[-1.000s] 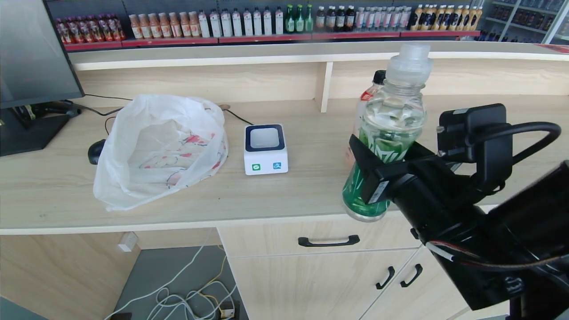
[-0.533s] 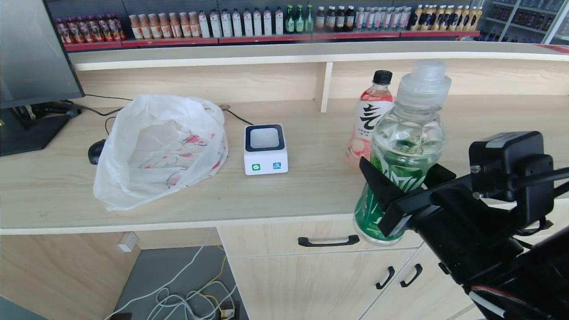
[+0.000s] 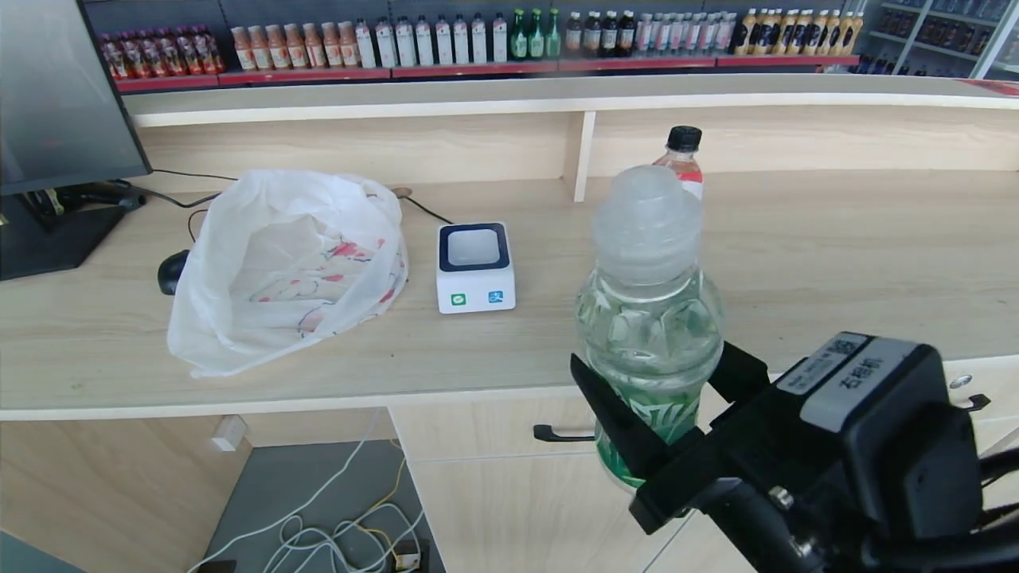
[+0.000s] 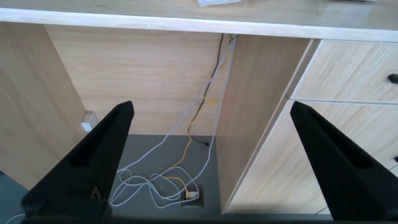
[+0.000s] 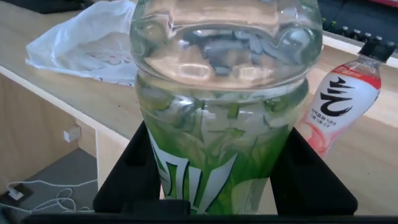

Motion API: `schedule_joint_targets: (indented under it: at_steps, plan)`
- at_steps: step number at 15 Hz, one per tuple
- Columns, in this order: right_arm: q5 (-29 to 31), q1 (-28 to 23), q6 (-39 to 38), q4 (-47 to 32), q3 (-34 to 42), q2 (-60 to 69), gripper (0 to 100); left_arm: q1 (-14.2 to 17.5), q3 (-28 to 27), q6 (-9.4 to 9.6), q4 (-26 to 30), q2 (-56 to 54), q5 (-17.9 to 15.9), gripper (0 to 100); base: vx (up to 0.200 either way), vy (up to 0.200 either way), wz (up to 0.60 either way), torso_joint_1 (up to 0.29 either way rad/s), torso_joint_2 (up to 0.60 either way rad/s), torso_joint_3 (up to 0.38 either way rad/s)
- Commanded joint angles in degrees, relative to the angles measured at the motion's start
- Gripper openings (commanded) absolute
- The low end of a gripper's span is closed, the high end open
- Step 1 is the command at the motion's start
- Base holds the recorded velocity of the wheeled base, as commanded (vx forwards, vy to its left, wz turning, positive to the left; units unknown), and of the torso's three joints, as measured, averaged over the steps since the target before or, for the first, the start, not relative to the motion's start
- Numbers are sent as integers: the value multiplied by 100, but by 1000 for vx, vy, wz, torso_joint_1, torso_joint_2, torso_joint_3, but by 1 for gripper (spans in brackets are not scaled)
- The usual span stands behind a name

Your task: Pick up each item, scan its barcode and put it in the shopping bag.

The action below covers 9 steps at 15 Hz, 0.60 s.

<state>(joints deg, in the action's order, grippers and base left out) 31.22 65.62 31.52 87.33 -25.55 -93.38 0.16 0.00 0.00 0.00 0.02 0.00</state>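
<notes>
- A shop checkout is shown: a pale wooden counter (image 3: 557, 350) with shelves of drinks behind it.
- A white shopping bag (image 3: 286, 270) lies open on the counter's left part, and a small white scanner (image 3: 475, 267) is placed just beside it. No item can be made out inside the bag.
- A clear bottle with a green label (image 3: 649, 318) is held upright by the right gripper (image 3: 654, 362), whose fingers are clamped on its lower half. It is lifted off the counter, in front of its edge and well apart from the scanner.
- A pink-labelled bottle (image 5: 339, 102) stands untouched on the counter behind it.
- The left gripper (image 4: 211, 109) hangs low before the cabinet, fingers spread and empty.
- The task is judged to be at an early stage: scanning and bagging are left for both bottles.
</notes>
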Motion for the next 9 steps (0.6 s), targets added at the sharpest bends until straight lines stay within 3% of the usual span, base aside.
schedule_joint_targets:
  at_steps: [1,6,9]
  plan:
    - [7,504,337,3,-20,-216,0,2,0,0,0,-2,0,100,0,0,0,0,0,0]
    - [-11,583,820,73,103,-189,0,2,0,0,0,-2,0,100,0,0,0,0,0,0]
    - [-63,680,1576,126,182,-154,0,2,0,0,0,-2,0,100,0,0,0,0,0,0]
